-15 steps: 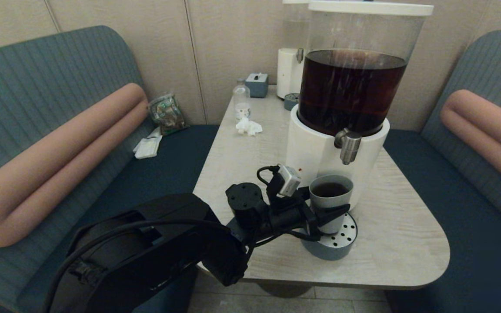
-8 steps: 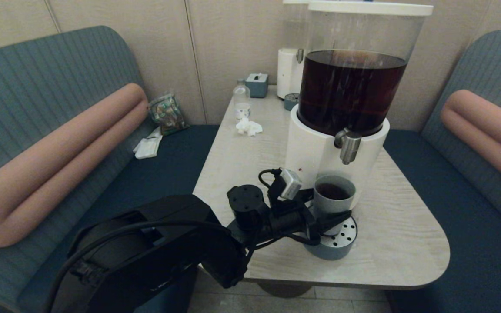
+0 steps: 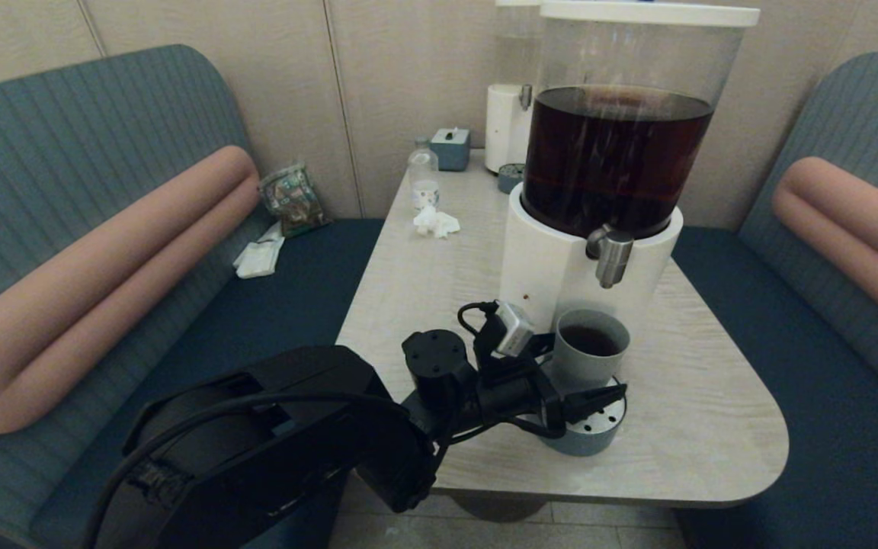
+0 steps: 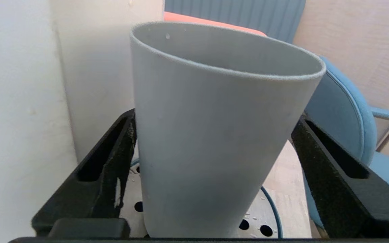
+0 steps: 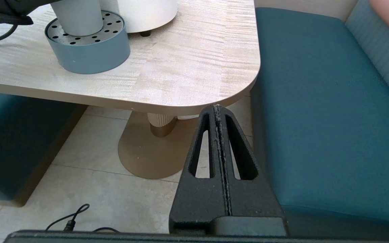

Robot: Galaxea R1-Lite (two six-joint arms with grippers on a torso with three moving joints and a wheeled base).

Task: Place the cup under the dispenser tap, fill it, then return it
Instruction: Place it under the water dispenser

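Observation:
The grey-blue cup (image 3: 590,354) holds dark liquid and sits upright on the drip tray, just below and in front of the brushed-steel dispenser tap (image 3: 611,263). My left gripper (image 3: 588,375) reaches in from the left, low on the cup. In the left wrist view the cup (image 4: 214,135) fills the space between the two black fingers (image 4: 113,162), which have opened around it. My right gripper (image 5: 217,108) hangs shut and empty below the table's front right corner; it does not show in the head view.
The round blue-grey drip tray (image 3: 584,441) stands before the big dispenser's white base (image 3: 542,267). A slimmer white dispenser (image 3: 504,130), a small bottle (image 3: 424,175), a tissue box (image 3: 450,147) and a crumpled napkin (image 3: 435,223) stand further back. Blue benches flank the table (image 3: 698,396).
My left gripper has sunk and shifted right, now lower on the cup. The cup has moved slightly right and stands upright on the tray.

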